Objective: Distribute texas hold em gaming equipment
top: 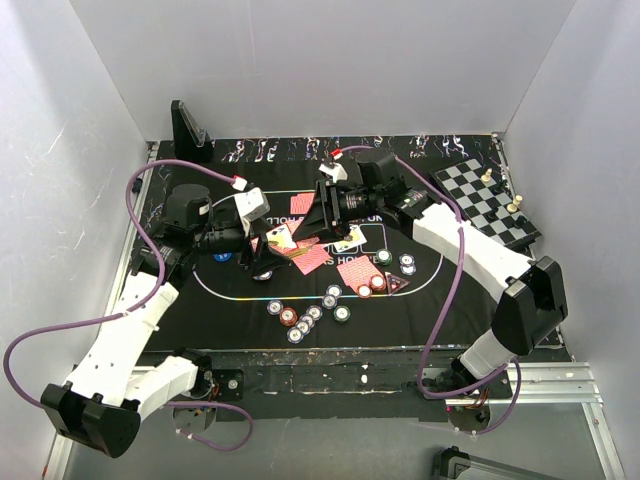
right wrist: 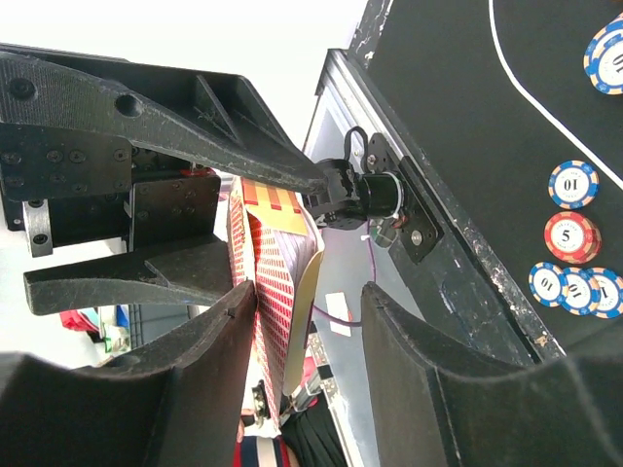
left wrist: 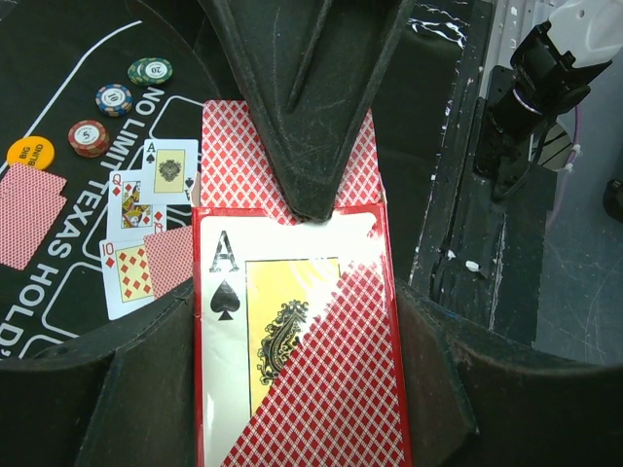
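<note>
Left gripper (left wrist: 292,326) clamped on card box (left wrist: 311,389) (above the mat (top: 232,318)), right gripper (right wrist: 310,292) apart astride its open edge.

Left of the mat (top: 232,325) the left arm (top: 125,340), and right of it the right arm (top: 470,250), share white shells, black joint housings, looping purple cables (top: 170,162) ending in white connectors, and matte black, ribbed, screw-fastened fingers (right wrist: 458,389).

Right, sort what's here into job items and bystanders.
Job: card box; face-up cards.
Lying about: poker chips; Big Blind button; chessboard; printed mat; black stand.
</note>
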`<state>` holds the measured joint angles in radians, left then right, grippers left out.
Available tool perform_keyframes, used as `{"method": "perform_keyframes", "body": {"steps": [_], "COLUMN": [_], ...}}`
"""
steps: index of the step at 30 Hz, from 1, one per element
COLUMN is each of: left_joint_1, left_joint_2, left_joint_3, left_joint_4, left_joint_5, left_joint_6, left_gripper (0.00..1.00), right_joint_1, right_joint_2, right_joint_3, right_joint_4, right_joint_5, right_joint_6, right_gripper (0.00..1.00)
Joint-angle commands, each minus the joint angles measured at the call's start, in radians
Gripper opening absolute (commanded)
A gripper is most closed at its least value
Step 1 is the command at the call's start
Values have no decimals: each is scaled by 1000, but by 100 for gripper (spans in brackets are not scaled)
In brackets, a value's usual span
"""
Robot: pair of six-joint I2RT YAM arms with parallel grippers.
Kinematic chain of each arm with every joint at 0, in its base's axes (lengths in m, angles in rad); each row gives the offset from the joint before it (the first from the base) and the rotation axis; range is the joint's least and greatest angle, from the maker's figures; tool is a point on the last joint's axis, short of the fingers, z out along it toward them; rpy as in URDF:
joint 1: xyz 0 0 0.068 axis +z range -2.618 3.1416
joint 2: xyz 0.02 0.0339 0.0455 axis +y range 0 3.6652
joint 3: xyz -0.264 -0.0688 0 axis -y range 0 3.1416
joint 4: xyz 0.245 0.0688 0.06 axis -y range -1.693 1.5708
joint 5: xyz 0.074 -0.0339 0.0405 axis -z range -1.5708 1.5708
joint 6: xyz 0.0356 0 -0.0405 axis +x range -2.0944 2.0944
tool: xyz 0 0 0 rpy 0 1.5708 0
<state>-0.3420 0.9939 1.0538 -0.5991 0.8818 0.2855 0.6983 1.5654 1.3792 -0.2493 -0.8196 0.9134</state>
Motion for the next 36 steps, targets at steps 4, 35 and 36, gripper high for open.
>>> {"method": "perform_keyframes", "body": {"steps": [4, 35, 36], "left_joint_1": [5, 5, 5], "left_joint_2": [-20, -64, -66], "left_joint_3": [51, 15, 14], "left_joint_4": [41, 44, 41], "left_joint_5": [22, 25, 23], "left_joint_6": [3, -11, -8], "left_gripper": [0, 0, 0], "right_joint_1": [-29, -223, -232], "right_joint_2": [-42, -137, -139], "right_joint_3": [-55, -74, -77], "right_joint_4": [28, -68, -68], "right_joint_5": [-27, -38, -36], "right_joint_6": [-7, -61, -62], "right_gripper": [51, 3, 2]}}
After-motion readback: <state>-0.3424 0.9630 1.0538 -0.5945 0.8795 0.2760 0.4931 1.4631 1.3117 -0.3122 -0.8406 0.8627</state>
